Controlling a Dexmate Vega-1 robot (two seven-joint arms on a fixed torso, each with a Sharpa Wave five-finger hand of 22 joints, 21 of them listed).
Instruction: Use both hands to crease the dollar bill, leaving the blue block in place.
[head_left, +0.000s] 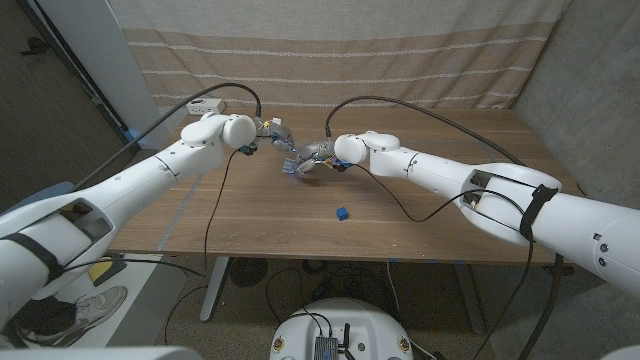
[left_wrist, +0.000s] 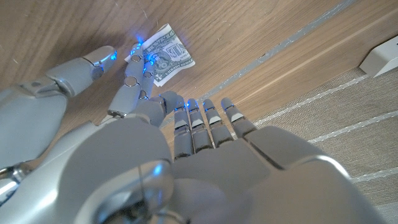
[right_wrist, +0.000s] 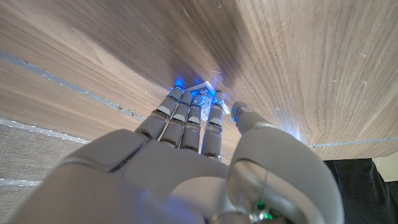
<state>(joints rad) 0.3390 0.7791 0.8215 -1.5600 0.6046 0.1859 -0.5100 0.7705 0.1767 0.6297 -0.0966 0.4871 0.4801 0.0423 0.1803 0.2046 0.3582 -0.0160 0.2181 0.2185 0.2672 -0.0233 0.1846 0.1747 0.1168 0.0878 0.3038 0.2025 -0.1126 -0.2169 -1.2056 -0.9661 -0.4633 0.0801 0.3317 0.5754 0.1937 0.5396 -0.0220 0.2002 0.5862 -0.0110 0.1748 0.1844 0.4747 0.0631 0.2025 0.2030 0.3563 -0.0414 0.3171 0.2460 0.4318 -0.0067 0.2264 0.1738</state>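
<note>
Left hand (head_left: 268, 131) reaches in over the far middle of the wooden table (head_left: 400, 215), its fingers straight and close together, and in the left wrist view (left_wrist: 205, 134) they hover above the boards with nothing in them. Just in front of its fingertips lies the dollar bill (head_left: 292, 166), folded small and flat on the wood (left_wrist: 163, 55). Fingertips of the right hand (head_left: 318, 155) press down on the bill (blue lights glow at the tips), and the right wrist view shows that hand (right_wrist: 193, 124) with its fingers side by side, their ends on the note (right_wrist: 205, 94); whether it pinches the bill or only presses it, I cannot tell. Nearer the front edge, well apart from both hands, sits the blue block (head_left: 341, 213).
</note>
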